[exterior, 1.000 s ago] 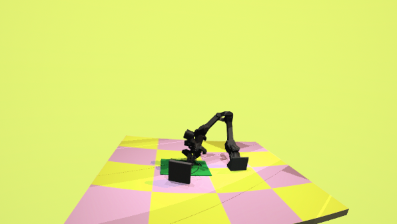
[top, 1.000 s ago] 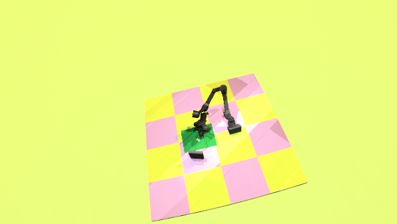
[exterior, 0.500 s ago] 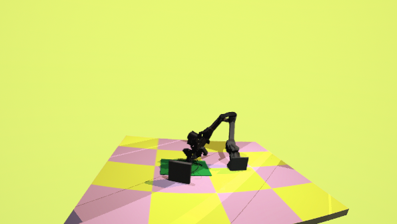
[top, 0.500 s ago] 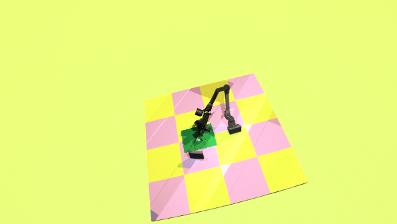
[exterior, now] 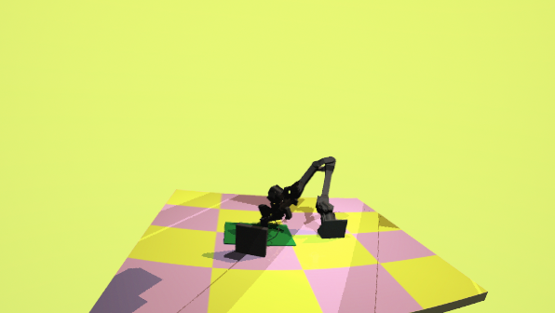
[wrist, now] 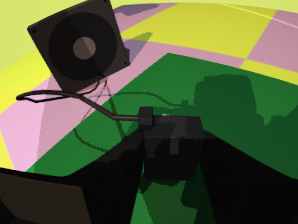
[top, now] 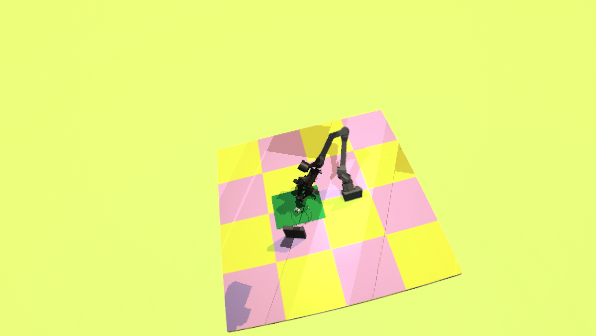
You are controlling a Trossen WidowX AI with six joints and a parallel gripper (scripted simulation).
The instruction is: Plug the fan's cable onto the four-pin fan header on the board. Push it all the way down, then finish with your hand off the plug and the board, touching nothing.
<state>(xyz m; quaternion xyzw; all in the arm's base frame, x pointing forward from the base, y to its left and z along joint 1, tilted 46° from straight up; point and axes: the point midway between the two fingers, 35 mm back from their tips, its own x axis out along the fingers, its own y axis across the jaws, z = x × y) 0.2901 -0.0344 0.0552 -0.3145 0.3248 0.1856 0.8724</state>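
The black plug is pinched between the fingers of my gripper, which is shut on it. The hand is tilted low over the green board. The header is a small pale spot on the board, close to the fingertips. In the wrist view only a pale sliver shows behind the plug's top edge; whether plug and header touch cannot be told. The black cable runs from the plug's left side to the square fan.
The fan stands upright just beyond the board's edge, on the pink and yellow checkered table. Loose cable loops hang between fan and plug, left of the fingers in the wrist view. The arm's base stands right of the board.
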